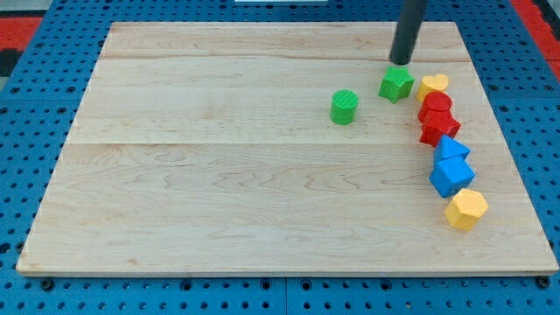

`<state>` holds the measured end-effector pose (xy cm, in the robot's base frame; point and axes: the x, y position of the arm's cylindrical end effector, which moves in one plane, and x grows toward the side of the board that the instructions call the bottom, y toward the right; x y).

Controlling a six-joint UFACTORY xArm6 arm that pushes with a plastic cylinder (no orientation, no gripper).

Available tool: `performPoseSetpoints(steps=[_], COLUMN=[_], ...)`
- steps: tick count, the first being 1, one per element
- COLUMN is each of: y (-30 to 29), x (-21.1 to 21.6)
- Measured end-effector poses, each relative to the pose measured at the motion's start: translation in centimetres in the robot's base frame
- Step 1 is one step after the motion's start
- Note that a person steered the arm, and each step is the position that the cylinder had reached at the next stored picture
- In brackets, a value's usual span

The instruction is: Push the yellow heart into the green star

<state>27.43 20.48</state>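
Wooden counter (219,192) before you: my tip (401,62), no claw visible, just above green star (396,84), yellow heart (433,85) beside it.

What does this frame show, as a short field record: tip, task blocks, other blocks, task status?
tip: my tip at the view's top, just above the green star
green star: upper right of board
yellow heart: right of star, small gap between
other blocks: green cylinder; two red blocks; two blue blocks; yellow hexagon
status: heart not yet against star
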Motion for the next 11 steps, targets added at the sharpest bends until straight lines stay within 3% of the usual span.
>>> performPoseSetpoints(steps=[1,3,7,8,9,11], y=[8.0,7.3,1.5,3.4,12.0,12.3], x=[1.7,6.1,6.7,6.7,8.1,16.6])
